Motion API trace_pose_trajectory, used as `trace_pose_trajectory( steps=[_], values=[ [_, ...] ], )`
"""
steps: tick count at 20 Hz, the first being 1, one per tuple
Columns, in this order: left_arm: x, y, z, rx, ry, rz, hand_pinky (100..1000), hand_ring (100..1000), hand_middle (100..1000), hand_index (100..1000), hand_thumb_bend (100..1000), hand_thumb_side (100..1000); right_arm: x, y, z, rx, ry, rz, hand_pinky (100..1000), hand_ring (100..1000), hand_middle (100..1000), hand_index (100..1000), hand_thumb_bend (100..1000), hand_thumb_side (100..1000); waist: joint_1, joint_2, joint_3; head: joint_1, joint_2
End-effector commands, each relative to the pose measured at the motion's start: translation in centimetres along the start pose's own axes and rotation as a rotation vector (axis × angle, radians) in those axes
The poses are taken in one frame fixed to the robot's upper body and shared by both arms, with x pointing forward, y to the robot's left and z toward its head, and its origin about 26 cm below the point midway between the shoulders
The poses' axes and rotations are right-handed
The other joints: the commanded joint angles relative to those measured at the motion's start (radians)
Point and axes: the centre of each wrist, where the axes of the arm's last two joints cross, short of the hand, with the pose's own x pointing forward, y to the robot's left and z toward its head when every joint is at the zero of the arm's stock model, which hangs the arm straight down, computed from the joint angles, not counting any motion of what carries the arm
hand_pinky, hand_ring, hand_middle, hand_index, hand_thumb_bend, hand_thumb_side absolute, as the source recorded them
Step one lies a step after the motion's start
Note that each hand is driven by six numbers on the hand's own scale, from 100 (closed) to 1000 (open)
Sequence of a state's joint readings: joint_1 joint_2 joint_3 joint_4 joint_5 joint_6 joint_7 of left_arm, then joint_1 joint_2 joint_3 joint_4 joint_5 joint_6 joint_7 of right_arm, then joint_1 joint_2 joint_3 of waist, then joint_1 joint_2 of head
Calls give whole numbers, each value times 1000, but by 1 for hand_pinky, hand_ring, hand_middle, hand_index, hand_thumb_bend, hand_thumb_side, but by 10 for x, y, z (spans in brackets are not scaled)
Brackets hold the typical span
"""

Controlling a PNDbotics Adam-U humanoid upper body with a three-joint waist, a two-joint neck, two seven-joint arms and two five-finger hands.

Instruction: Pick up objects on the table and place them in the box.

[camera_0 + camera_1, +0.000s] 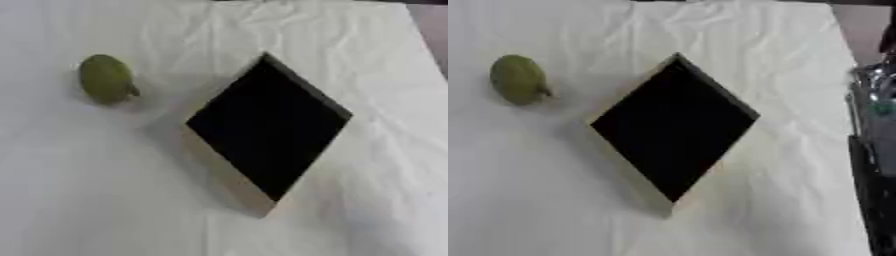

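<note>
Nothing's grabbed yet: the green fruit (106, 78) sits upper left on the white surface (87, 200), beside the empty dark box (267, 127), and no robot hand is visible, so next is a reach over to it.

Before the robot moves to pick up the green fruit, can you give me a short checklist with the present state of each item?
1. Green fruit is in view, on the white cloth, nothing over it: ok.
2. Fruit lies apart from the box, to its left: ok.
3. Box opening faces up and is unobstructed: ok.
4. Box is empty: cannot tell, the inside is all dark.
5. Hands ready near the fruit: not ok, neither hand is in view; only part of the right arm shows at the right edge.
</note>
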State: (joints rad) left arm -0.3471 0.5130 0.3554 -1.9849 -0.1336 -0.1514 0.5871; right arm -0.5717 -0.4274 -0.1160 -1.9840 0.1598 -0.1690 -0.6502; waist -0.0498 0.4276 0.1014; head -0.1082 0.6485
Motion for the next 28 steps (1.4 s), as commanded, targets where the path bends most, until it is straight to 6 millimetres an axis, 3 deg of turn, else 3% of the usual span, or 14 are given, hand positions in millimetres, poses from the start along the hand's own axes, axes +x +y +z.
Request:
trace_pose_trajectory(
  steps=[1,5,18,21,28],
  values=[
    [6,7,-11,-35,-69,-49,464,549,531,735,380,602,6,-3,-8,7,-38,4,800,660,689,821,396,627,7,-21,0,1,-3],
    [7,12,-14,-131,-110,-147,488,583,567,759,384,601,6,-4,-9,15,-41,9,800,660,689,821,395,628,14,-25,-1,-3,-3],
    [-17,45,-5,-778,-230,-629,625,688,685,863,389,638,6,-5,-9,55,-42,19,800,660,688,822,391,630,31,-30,0,-10,5],
    [-18,45,-5,-888,-274,-662,644,702,702,876,392,639,6,-3,-9,59,-41,12,800,660,688,822,390,630,32,-31,1,-10,6],
    [-9,28,-11,-1096,-360,-651,766,797,800,932,520,592,7,0,-9,71,-40,-6,800,660,688,822,388,631,31,-34,-7,6,10]
  ],
)
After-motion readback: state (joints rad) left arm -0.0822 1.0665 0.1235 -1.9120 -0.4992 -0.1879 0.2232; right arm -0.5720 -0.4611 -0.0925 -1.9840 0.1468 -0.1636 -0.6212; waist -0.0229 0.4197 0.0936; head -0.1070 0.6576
